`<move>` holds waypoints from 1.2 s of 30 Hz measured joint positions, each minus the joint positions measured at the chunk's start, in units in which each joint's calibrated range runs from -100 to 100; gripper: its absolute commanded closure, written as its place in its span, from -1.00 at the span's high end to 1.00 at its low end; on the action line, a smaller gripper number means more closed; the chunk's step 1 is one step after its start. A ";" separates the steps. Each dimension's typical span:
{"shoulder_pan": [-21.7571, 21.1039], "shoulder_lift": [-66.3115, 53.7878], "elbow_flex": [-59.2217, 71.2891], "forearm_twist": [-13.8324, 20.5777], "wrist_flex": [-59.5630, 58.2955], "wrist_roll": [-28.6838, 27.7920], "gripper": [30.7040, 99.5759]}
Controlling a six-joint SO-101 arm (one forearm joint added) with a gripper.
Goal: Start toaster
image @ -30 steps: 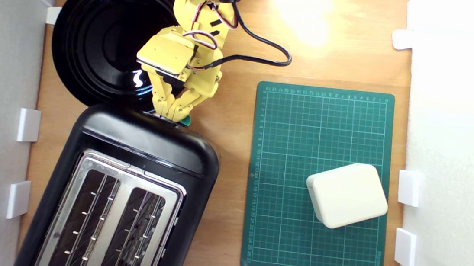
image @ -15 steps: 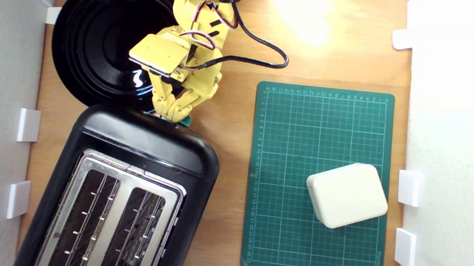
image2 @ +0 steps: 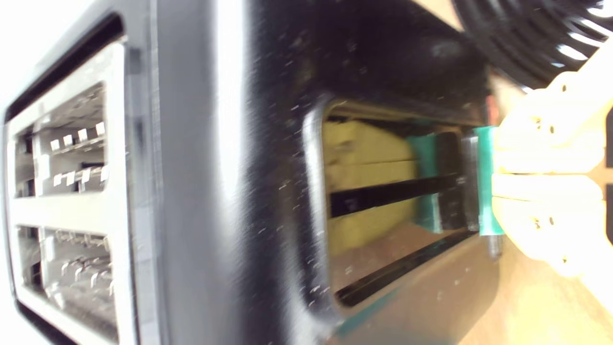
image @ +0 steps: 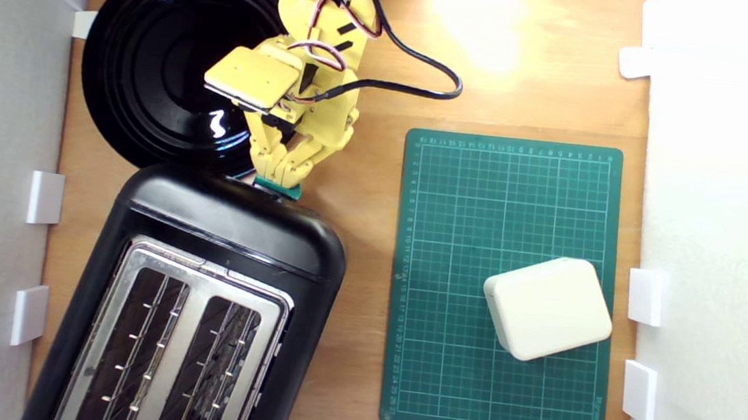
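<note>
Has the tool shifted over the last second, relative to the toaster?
Yes, slightly. The tool has edged toward the exterior view's upper right, back from the toaster end, uncovering more of the teal lever tab. The toaster itself has not moved.

The wooden table holds a black plate right beside the gripper. The toaster touches the gripper's tips. A green mat lies farther off, on the gripper's other side from the plate.
</note>
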 measured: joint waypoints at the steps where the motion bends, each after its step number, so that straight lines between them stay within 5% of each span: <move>1: 0.00 -0.58 0.00 0.00 1.02 -0.05 -0.98; 18: 0.00 -24.76 0.46 -0.29 24.94 -1.62 -0.98; 36: -0.81 -51.35 24.84 -0.39 34.72 -9.43 -0.98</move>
